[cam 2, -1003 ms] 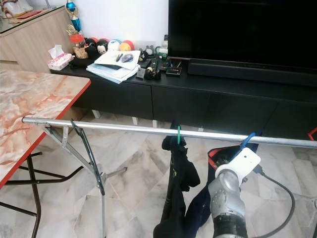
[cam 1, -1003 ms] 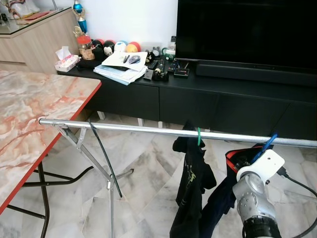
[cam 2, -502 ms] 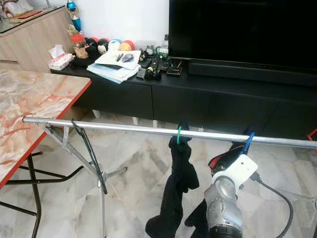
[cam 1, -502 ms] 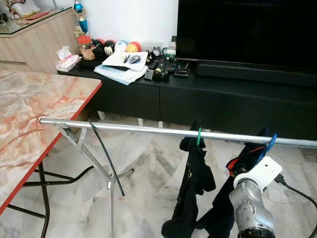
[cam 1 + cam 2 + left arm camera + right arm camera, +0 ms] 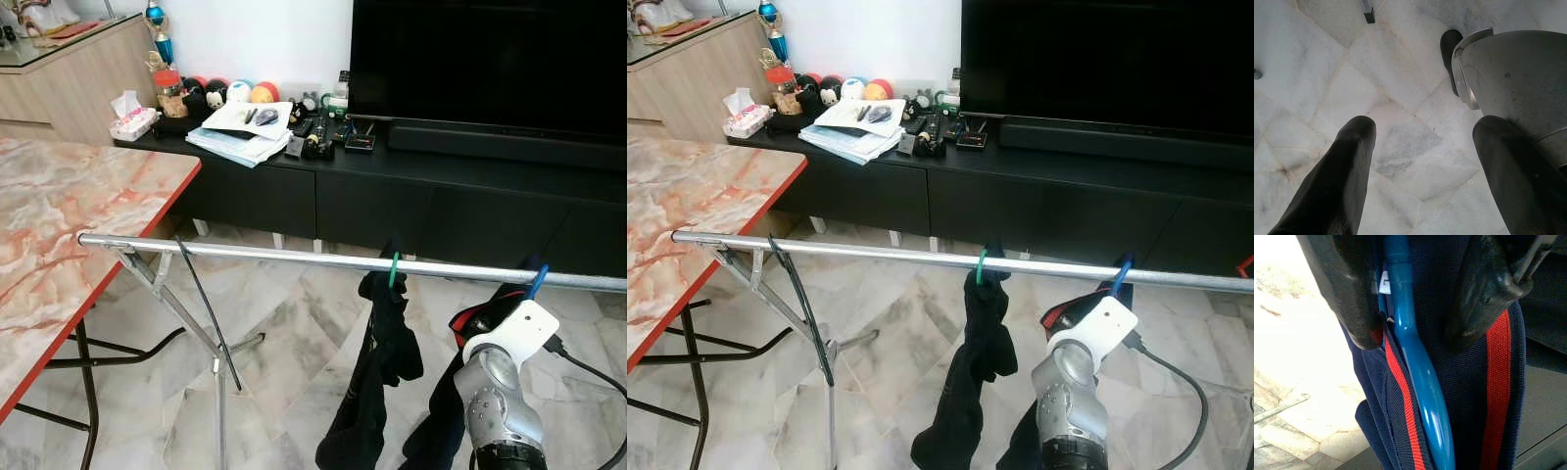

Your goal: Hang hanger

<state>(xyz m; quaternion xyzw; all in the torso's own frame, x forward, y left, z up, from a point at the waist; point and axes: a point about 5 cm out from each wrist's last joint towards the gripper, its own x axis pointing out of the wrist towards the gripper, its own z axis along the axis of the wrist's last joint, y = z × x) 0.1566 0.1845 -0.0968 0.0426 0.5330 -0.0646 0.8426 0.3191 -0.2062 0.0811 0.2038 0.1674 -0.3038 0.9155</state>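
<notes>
Blue hanger (image 5: pixel 534 282) has its hook on the silver rail (image 5: pixel 294 257), near the rail's right end, carrying a navy garment with red stripes (image 5: pixel 1459 396). The right gripper (image 5: pixel 1418 298) has its jaws narrowed around the hanger's blue neck, one finger (image 5: pixel 1347 289) on each side, pressing into the cloth. Against half a second ago, the right arm (image 5: pixel 505 392) has hardly moved; a second ago the hook was more tilted at the rail.

A green hanger (image 5: pixel 393 270) hangs just left of the blue one, with a black garment (image 5: pixel 377 392) below it; that garment has swung since the earlier frames and now hangs more slanted. The two garments nearly touch lower down.

Left of the green hanger the rail runs bare, but for a thin black thing hung over it, to its end near the red edge of the marble tabletop (image 5: pixel 59 235). Beyond the rail stand a black TV cabinet (image 5: pixel 441 196) and open marble floor (image 5: pixel 284 323). The left gripper (image 5: pixel 1422 147) hangs over the floor, jaws wide.
</notes>
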